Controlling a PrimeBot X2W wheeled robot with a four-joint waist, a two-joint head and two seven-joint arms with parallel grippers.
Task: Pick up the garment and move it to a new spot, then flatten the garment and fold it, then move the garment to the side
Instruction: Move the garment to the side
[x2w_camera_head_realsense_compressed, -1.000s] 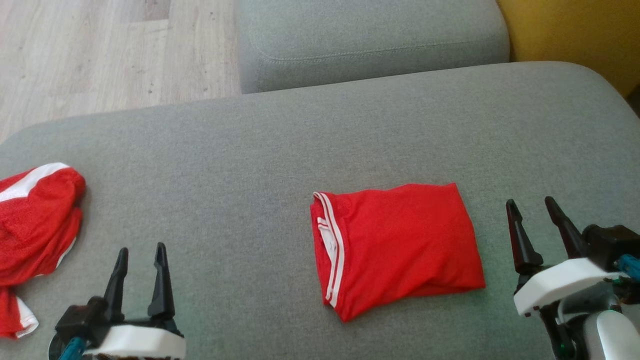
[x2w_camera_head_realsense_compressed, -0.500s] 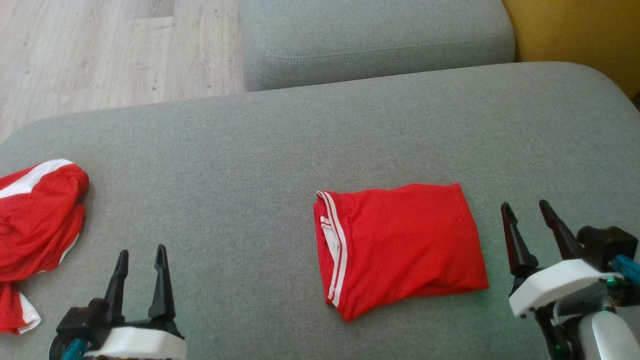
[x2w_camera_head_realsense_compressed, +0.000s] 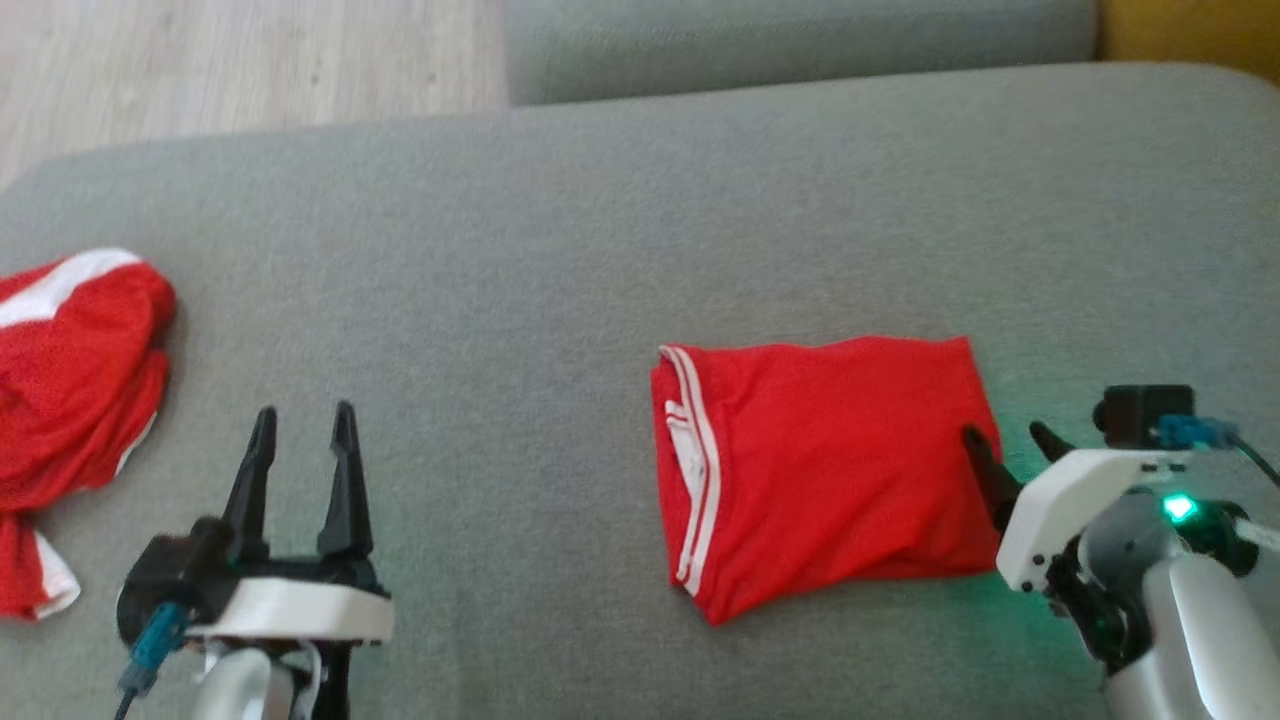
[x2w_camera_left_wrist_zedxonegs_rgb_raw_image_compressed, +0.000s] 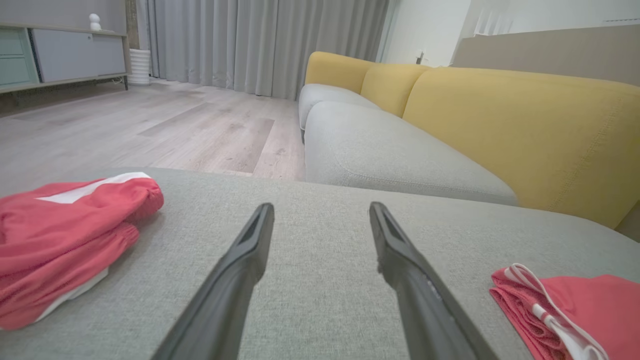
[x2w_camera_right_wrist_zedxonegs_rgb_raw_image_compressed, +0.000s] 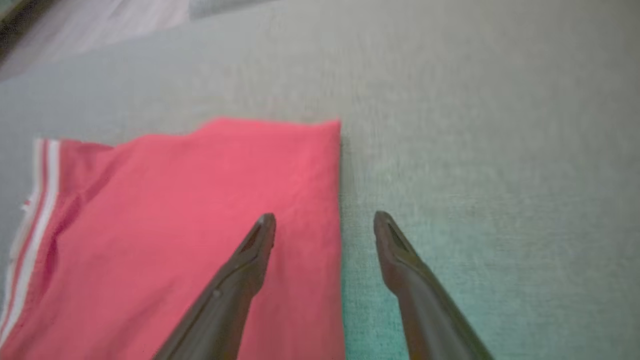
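Observation:
A folded red garment (x2w_camera_head_realsense_compressed: 825, 475) with white stripes on its left edge lies on the grey sofa cushion (x2w_camera_head_realsense_compressed: 560, 250). My right gripper (x2w_camera_head_realsense_compressed: 1005, 438) is open and straddles the garment's right edge: in the right wrist view the red garment (x2w_camera_right_wrist_zedxonegs_rgb_raw_image_compressed: 200, 225) lies under one finger while the other finger hangs over bare cushion, with the right gripper (x2w_camera_right_wrist_zedxonegs_rgb_raw_image_compressed: 325, 220) holding nothing. My left gripper (x2w_camera_head_realsense_compressed: 305, 420) stands open over bare cushion at the lower left, well away from the folded garment (x2w_camera_left_wrist_zedxonegs_rgb_raw_image_compressed: 565, 310).
A second crumpled red and white garment (x2w_camera_head_realsense_compressed: 75, 400) lies at the cushion's left edge, also seen as a red heap (x2w_camera_left_wrist_zedxonegs_rgb_raw_image_compressed: 65, 225) in the left wrist view. Wooden floor (x2w_camera_head_realsense_compressed: 250, 60) lies beyond the cushion. A yellow sofa back (x2w_camera_left_wrist_zedxonegs_rgb_raw_image_compressed: 525, 130) rises at the right.
My right gripper has moved left and lower onto the folded garment's right edge. The head camera has tilted, shifting the whole picture. The left gripper holds its place.

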